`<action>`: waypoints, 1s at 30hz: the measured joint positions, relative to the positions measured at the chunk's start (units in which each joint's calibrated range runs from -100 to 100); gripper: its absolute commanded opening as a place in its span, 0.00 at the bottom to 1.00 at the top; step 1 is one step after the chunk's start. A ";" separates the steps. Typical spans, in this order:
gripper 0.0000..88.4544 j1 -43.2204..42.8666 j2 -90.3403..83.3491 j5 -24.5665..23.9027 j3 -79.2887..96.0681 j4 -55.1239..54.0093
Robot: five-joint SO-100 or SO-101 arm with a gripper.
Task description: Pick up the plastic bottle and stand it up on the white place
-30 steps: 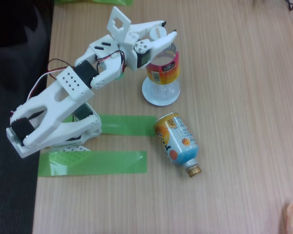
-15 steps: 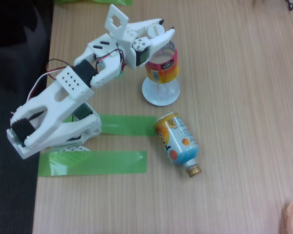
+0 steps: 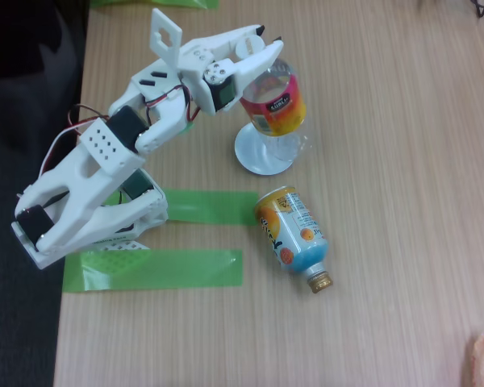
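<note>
**Bottle leaning at the disc, not yet released**

Nearest the camera I see two green tape strips [image 3: 153, 268] on the wooden table [image 3: 403, 161], with the arm's white base [image 3: 81, 218] sitting between them. Just right of the upper strip lies the orange-and-blue bottle-can [image 3: 294, 235] on its side, gold cap toward me; it plays no part here.

Beyond it is the white place [image 3: 254, 155], a round disc flat on the table. The plastic bottle [image 3: 276, 109] has its clear base down at the disc's right edge, but it tilts to the left instead of standing straight. The gripper [image 3: 264, 50] sits at the bottle's top, fingers still closed on it.

I judge this as the picking step, at the start of the lift. The bottle looks at risk of toppling if let go now, so my next move calls for keeping the fingers closed and carrying on with the lift.
</note>
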 measured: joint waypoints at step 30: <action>0.03 -4.41 -0.93 0.05 -4.79 12.15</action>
